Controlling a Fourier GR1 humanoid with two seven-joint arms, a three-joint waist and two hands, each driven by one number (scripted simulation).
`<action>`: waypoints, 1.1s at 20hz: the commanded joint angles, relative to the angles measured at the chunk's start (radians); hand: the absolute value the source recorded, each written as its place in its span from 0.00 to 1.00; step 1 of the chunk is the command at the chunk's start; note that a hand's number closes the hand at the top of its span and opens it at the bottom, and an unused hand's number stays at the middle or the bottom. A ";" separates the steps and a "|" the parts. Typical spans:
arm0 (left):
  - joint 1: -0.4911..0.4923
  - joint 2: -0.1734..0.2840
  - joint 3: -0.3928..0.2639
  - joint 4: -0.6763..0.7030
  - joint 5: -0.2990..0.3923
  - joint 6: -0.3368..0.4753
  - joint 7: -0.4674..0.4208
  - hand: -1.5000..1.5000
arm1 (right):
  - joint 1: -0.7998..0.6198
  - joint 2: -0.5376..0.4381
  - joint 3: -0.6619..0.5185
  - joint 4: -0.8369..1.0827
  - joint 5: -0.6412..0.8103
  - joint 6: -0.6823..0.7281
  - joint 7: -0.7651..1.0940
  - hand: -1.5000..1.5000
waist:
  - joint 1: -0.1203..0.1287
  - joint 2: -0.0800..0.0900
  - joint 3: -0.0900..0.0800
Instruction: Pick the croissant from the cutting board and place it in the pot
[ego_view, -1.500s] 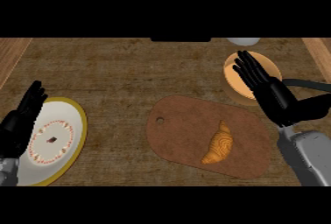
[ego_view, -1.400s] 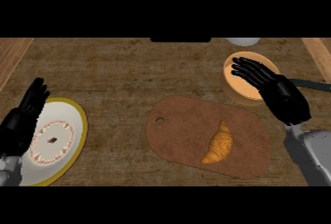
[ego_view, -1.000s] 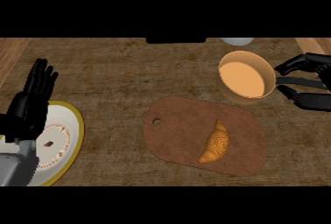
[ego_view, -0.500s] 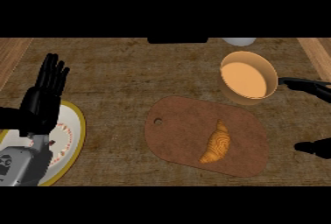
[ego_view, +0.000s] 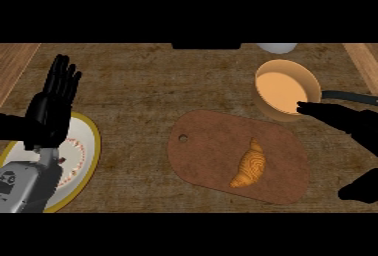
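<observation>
A golden croissant (ego_view: 249, 165) lies on the right half of the brown cutting board (ego_view: 207, 155), which has a small hole near its left end. Behind the board stands the pot (ego_view: 285, 90), orange inside, its black handle (ego_view: 353, 96) pointing right. My right hand (ego_view: 347, 119) reaches in from the right edge, open, with its fingertips at the pot's near rim and its thumb (ego_view: 362, 187) spread low beside the board. It is to the right of the croissant and holds nothing. My left hand (ego_view: 52, 105) rests open at the left, fingers up.
A white plate with a yellow rim (ego_view: 90, 145) lies under my left forearm, a small brown item (ego_view: 63, 160) on it. A white object (ego_view: 277, 47) and a dark one (ego_view: 207, 46) sit at the counter's far edge. Wooden strips run along both sides.
My right hand has come back in from the right edge and now stretches left toward the pot's near rim. The left hand has barely shifted. The croissant has not moved.
</observation>
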 joint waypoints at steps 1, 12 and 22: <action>0.006 0.011 0.023 -0.030 0.006 -0.016 0.028 0.50 | -0.057 0.059 0.079 -0.110 0.018 0.078 0.234 0.00 | 0.007 -0.001 0.000; 0.007 -0.056 0.040 -0.019 -0.052 -0.027 0.032 0.50 | -0.096 0.263 0.111 0.058 0.142 0.209 0.334 0.00 | 0.002 0.002 0.002; -0.010 -0.091 0.089 -0.002 -0.103 -0.057 0.030 0.50 | -0.005 0.377 0.126 0.079 0.366 0.143 0.173 0.00 | -0.002 0.001 0.002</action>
